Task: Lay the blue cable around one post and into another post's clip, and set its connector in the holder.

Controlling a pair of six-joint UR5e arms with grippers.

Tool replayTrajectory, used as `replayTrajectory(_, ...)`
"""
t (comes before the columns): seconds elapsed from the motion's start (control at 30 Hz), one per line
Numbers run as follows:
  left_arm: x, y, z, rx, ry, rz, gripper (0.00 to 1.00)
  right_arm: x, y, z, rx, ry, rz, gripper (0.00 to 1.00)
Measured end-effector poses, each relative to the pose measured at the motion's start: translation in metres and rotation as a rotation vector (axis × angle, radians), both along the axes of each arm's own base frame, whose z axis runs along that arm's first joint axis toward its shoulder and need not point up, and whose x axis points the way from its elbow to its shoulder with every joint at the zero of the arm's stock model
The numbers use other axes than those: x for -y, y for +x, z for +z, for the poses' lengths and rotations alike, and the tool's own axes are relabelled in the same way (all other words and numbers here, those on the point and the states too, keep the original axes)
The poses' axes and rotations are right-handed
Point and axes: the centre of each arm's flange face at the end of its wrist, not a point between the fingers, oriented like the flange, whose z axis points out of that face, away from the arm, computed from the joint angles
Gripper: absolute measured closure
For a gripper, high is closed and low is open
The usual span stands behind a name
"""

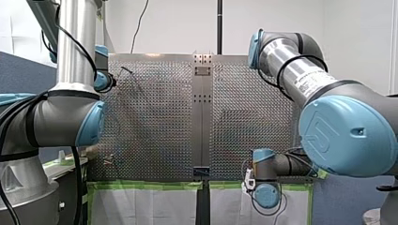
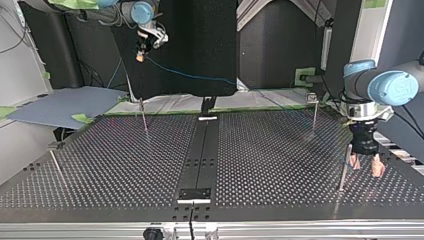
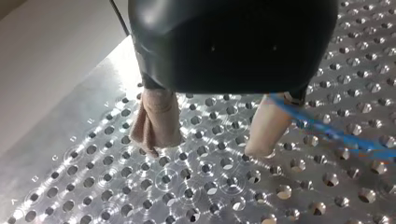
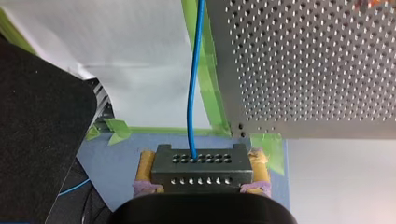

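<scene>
Fingers [image 4: 145,167] of my right gripper [image 4: 201,157] clamp connector [image 4: 201,171].

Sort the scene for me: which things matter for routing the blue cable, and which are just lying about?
For the job:
- blue cable
- connector, clamped in my right gripper
- posts
- centre bracket, probably the holder
- my left gripper, open and empty

Lying about:
- blue sheet
- green tape
- black panel
</scene>
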Motion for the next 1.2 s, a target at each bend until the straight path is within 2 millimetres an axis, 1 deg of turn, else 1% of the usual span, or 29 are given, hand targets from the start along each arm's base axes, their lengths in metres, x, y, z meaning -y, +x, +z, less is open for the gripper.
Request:
replayTrajectory(0.13, 0.003, 0.0, 0.0, -0.002, 0.002, -0.004, 0.0, -0.003, -0.017, -0.001, 0.015, 0.004, -0.003, 1.0)
replayTrajectory(0.23, 0.005, 0.0, 0.0, -0.005, 0.005, -0.008, 0.0, 0.004, -0.026, -0.001, 0.036, -0.012, -0.005, 1.0)
replayTrajectory(0.27, 0.005, 0.0, -0.001, -0.006, 0.005, -0.009, 0.0, 0.009, -0.027, 0.0, 0.042, -0.023, -0.005, 1.0)
replayTrajectory(0.37, 0.007, 0.0, -0.001, -0.008, 0.007, -0.011, 0.0, 0.033, -0.031, 0.005, 0.062, -0.074, -0.003, 1.0)
replayTrajectory(0.47, 0.009, 0.0, -0.001, -0.009, 0.01, -0.014, 0.0, 0.059, -0.034, 0.011, 0.08, -0.133, -0.001, 1.0)
replayTrajectory(0.5, 0.009, 0.0, -0.001, -0.009, 0.011, -0.014, 0.0, 0.07, -0.036, 0.015, 0.089, -0.159, -0.001, 1.0)
replayTrajectory(0.6, 0.011, 0.0, -0.001, -0.01, 0.012, -0.017, 0.0, 0.095, -0.042, 0.027, 0.106, -0.222, 0.001, 1.0)
replayTrajectory(0.7, 0.012, 0.0, -0.001, -0.009, 0.012, -0.019, 0.0, 0.114, -0.049, 0.043, 0.116, -0.279, 0.003, 1.0)
replayTrajectory(0.83, 0.013, 0.0, -0.001, -0.01, 0.012, -0.021, 0.0, 0.136, -0.062, 0.067, 0.137, -0.354, 0.005, 1.0)
replayTrajectory(0.93, 0.014, 0.0, -0.001, -0.01, 0.013, -0.022, 0.0, 0.151, -0.074, 0.079, 0.156, -0.381, 0.005, 1.0)
replayTrajectory(1.07, 0.014, 0.0, -0.001, -0.01, 0.013, -0.024, 0.0, 0.167, -0.091, 0.083, 0.144, -0.379, 0.006, 1.0)
replayTrajectory(1.2, 0.014, 0.0, -0.001, -0.01, 0.013, -0.024, 0.0, 0.175, -0.111, 0.078, 0.11, -0.346, 0.008, 1.0)
